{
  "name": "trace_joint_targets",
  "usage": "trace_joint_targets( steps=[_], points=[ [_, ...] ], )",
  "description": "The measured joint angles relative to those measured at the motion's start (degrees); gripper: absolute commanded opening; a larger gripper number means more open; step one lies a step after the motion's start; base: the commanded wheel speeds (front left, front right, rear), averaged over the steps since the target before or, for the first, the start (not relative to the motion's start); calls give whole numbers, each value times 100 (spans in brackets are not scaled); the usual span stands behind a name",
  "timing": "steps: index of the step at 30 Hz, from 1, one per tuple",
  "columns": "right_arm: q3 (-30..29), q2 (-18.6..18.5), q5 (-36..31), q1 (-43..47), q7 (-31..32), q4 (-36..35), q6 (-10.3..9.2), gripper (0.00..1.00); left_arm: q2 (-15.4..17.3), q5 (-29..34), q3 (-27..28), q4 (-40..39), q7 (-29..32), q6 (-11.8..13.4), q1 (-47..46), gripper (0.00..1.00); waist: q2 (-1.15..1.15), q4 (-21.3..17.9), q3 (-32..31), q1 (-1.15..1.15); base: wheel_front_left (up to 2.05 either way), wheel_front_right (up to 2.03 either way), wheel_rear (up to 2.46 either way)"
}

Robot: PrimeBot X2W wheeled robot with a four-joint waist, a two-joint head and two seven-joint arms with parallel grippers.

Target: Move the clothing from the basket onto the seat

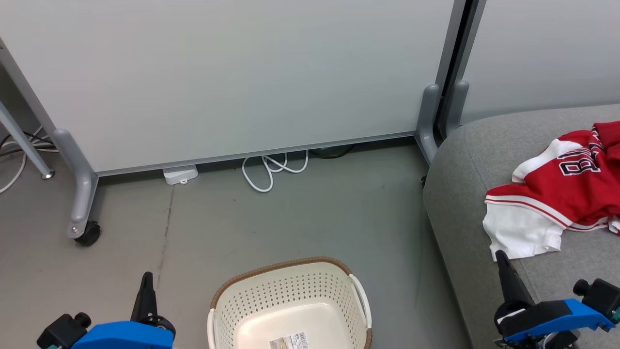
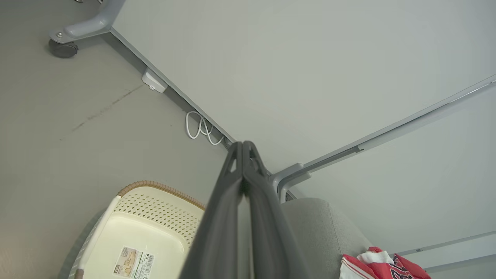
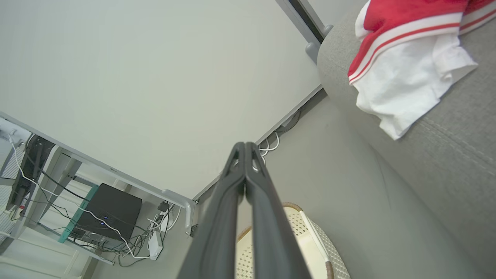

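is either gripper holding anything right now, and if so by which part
Nothing is held. The left gripper and the right gripper are both shut, fingers pressed together on nothing. The clothing lies loose on the seat.

The basket [image 1: 290,291] looked like smooth cream plastic with a faint sheen, its rim brown and woven-looking, and a paper label [image 1: 289,341] was stuck inside. Right of the basket, the seat [image 1: 460,203] showed matt, coarse grey cloth, and the clothing [image 1: 557,194] on it was smooth red and white fabric. Beyond the basket, the floor [image 1: 290,213] was dull and smooth, and the panel [image 1: 242,72] was matt.
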Motion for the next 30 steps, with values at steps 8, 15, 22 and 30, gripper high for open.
trace_joint_targets(
  steps=[8, 15, 22, 30],
  points=[
    [-32, 1, 581, -25, 102, -41, 0, 0, -15, -482, 76, -107, 146, 0, -66, 0, 0, -22, 13, 0, 0, 0, 0],
    [-63, 3, 1074, -58, 172, -78, 0, 0, -25, -888, 126, -188, 255, 0, -101, 0, 0, -41, 25, 0, 0, 0, 0],
    [-89, 4, 1532, -90, 252, -110, 0, 0, -41, -1265, 165, -264, 356, 0, -140, 0, 0, -60, 36, 0, 0, 0, 0],
    [-120, 7, 2006, -130, 322, -141, 0, 0, -49, -1673, 223, -348, 476, 0, -194, 0, 0, -82, 50, 0, 0, 0, 0]
  ],
)
